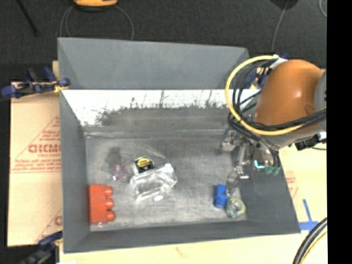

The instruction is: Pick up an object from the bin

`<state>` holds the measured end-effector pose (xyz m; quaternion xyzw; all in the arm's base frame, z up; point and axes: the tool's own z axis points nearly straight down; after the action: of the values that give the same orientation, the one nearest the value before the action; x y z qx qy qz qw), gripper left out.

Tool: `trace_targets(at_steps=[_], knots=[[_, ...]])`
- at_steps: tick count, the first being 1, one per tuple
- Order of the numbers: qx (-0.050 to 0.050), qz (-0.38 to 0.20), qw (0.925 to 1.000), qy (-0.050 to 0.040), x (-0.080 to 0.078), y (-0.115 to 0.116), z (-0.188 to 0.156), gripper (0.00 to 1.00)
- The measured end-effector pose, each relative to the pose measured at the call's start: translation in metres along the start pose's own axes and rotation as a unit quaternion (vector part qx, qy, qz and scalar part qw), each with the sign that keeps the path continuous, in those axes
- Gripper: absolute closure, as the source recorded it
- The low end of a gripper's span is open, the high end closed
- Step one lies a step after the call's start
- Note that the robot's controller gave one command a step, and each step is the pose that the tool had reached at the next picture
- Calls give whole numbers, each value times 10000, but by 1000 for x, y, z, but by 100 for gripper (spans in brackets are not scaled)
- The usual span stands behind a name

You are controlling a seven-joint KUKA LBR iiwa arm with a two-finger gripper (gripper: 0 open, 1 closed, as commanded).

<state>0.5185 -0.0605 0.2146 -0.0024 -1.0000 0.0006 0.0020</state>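
A small blue block (221,196) lies just beside the pincer (236,177) — lower left.

A robotics lab: a grey metal bin (165,114) sits on dark flooring (165,10), with a cabled robot arm (286,100) reaching in.

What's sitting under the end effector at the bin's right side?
A small blue piece and a pale ring-shaped thing beside it lie just below the end effector. Whatever lies beneath the orange wrist cover is hidden.
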Motion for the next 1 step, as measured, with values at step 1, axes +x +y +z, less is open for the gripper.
trace_targets(at_steps=[1], knots=[[0,-19,10000,0,17,-44,131,0]])
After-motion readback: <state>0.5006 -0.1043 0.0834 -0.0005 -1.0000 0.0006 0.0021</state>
